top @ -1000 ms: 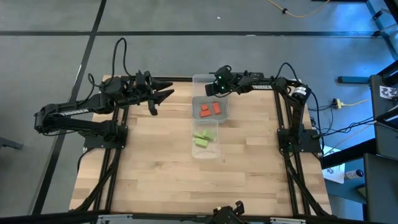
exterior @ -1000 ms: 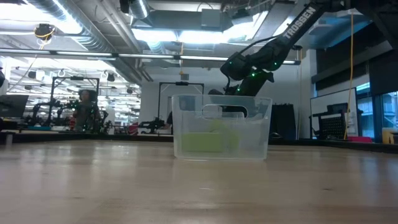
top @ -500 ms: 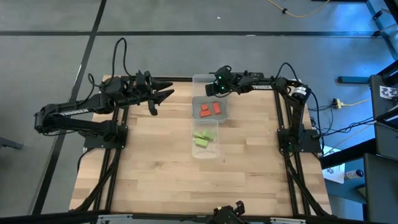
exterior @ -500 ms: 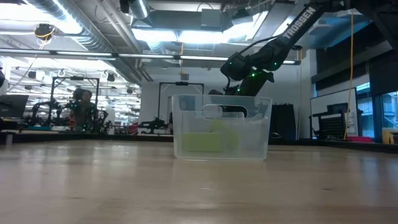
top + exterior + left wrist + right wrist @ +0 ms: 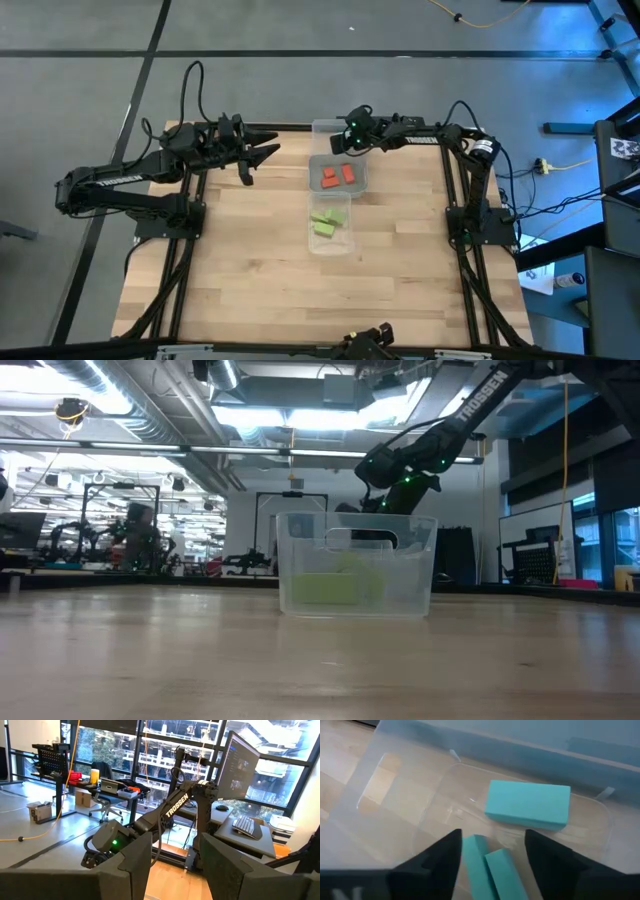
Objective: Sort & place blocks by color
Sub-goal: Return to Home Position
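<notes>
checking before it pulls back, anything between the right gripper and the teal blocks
Nothing visible does. The right gripper hovers open above the clear bin, with the teal blocks lying on its floor just beyond the fingertips. The left gripper waits apart.

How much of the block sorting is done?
Nearly all. Red blocks sit in the middle tray, lime blocks in the near tray, teal blocks in the far tray; no loose block shows on the table. Nothing is held: the right fingers hover open over the teal blocks, the left fingers wait open at the table's far left. Left, probably: drawing the right arm back.
</notes>
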